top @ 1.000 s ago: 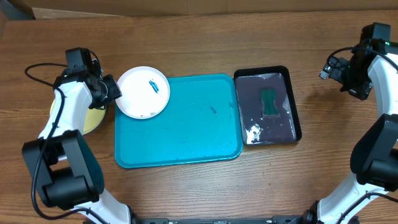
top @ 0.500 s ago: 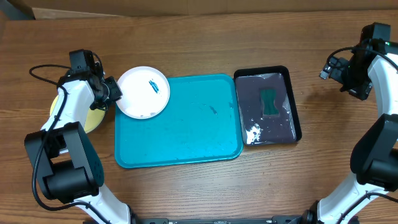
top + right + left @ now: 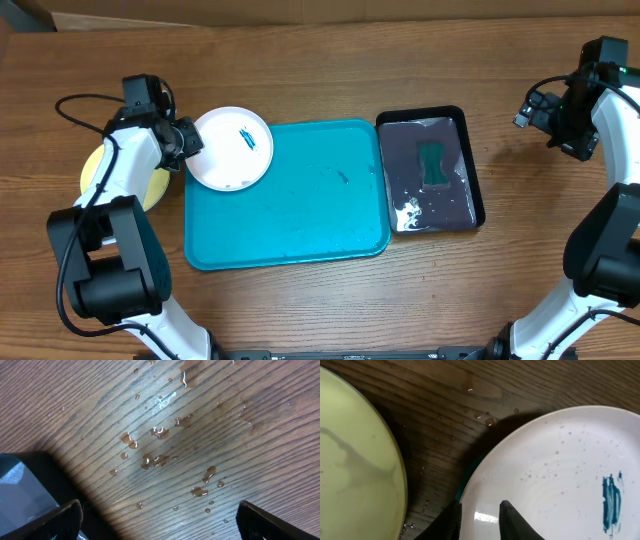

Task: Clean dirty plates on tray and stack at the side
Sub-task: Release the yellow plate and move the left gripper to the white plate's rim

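— Where is your left gripper (image 3: 480, 512) sitting?

— I have it at the left edge of the white round shallow plastic plate (image 3: 232, 150). On my wrist camera the two fingers (image 3: 512, 522) are close together with the rim between them, one on the inner face and one outside, so it is closing on the plate's rim.

— And the plate itself?

— It overlaps the top-left corner of the large flat teal-blue rectangular plastic tray (image 3: 290, 210), partly over the tray and partly over the wooden table (image 3: 320, 70). A blue-green smear (image 3: 611, 502) marks its inner face, with fine specks around it.

— Any other plates?

— I see a pale yellow-green round plastic plate (image 3: 355, 460) on the table left of the tray. It is partly hidden under my left arm and apart from the white one. I cannot tell whether another plate lies beneath it.

— Right side?

— My right gripper (image 3: 157, 520) has its fingers spread wide above wet wood dotted with water drops (image 3: 155, 460). It is just right of the smaller black rectangular tray (image 3: 455, 190), where a green sponge (image 3: 433, 163) lies.
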Action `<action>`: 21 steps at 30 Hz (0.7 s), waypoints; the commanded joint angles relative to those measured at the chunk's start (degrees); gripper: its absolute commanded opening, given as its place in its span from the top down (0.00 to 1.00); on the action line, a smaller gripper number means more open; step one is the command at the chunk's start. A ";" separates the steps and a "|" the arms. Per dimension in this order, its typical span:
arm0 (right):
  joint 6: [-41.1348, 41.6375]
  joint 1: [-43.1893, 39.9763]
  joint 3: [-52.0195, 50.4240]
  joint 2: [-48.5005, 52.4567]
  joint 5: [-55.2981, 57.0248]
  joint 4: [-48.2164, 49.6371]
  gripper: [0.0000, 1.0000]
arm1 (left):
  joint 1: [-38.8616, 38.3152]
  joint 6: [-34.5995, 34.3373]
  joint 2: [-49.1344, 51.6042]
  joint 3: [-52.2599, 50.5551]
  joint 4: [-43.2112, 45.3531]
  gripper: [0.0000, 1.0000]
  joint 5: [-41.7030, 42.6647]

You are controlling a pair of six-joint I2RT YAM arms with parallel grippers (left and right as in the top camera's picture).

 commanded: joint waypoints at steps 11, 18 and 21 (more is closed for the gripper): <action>0.26 -0.15 0.31 -0.59 0.07 0.00 0.00 | -0.22 0.87 0.52 -1.25 1.68 0.75 -3.67; 0.26 -0.15 0.31 -0.59 0.07 0.00 0.00 | -0.28 0.87 0.52 -1.86 1.66 0.78 -3.52; 0.26 -0.15 0.31 -0.59 0.07 0.00 0.00 | -0.28 0.87 0.52 -2.71 2.40 0.78 -3.52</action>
